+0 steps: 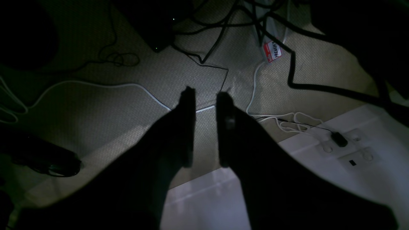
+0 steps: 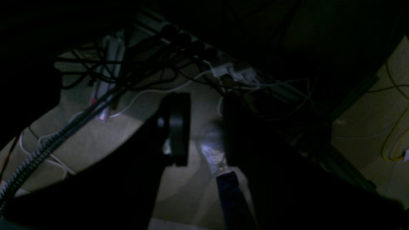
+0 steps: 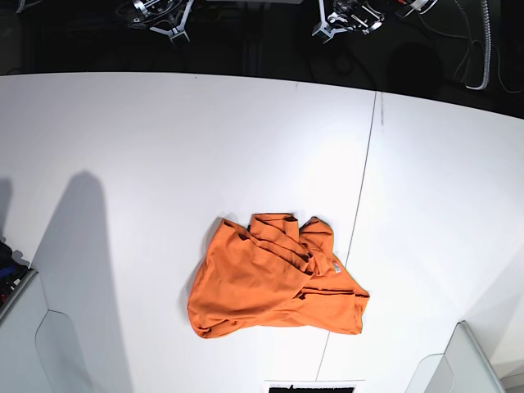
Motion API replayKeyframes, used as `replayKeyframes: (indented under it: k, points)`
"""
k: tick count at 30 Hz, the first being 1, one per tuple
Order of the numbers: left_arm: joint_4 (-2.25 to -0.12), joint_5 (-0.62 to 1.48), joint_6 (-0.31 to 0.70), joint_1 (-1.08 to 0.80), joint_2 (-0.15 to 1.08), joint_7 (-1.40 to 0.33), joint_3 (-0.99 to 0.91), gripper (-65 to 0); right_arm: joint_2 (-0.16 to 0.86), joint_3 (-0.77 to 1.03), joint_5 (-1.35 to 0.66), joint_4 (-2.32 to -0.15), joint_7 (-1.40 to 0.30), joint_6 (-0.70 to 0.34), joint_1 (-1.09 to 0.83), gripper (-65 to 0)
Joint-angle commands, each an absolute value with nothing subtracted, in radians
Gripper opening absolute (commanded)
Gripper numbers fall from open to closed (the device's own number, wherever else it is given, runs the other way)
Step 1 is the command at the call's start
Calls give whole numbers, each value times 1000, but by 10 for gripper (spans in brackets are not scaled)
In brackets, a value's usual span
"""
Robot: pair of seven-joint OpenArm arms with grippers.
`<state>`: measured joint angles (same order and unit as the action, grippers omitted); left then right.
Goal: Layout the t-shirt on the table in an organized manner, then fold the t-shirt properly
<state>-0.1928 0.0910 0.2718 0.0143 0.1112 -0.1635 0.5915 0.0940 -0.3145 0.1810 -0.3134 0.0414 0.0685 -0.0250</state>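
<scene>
Dark left fingers point(image 1: 206, 95) and right fingers point(image 2: 204, 99) stand apart, holding nothing, above carpet. Well away, crumpled orange t-shirt point(image 3: 274, 278) lies on smooth white table point(image 3: 123, 139).

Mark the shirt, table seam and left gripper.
shirt point(image 3: 262, 286), base view, middle of the crumpled cloth
table seam point(image 3: 370, 155), base view, dark line
left gripper point(image 1: 206, 95), left wrist view, gap between fingertips

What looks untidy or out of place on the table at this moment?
The t-shirt lies crumpled in a heap on the white table, folded over itself with its sleeves hidden, mostly left of the dark seam line but lying across it. Nothing looks spilled or damaged.
</scene>
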Motion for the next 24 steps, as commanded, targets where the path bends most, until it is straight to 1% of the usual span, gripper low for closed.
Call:
replayKeyframes:
  k: [1,9,15,24]
  points:
    - [-197,93,281,19,114,-160,590,-501,99,-315,183,-319,50,82,-25,-468]
    - [-205,93,281,19,114,-160,590,-501,99,-315,183,-319,50,79,-25,-467]
    - [-212,92,281,19,114,-160,590,-501,99,-315,183,-319,50,13,-25,-467]
    - [-212,93,281,19,114,-160,590,-501,99,-315,183,-319,50,9,-25,-467]
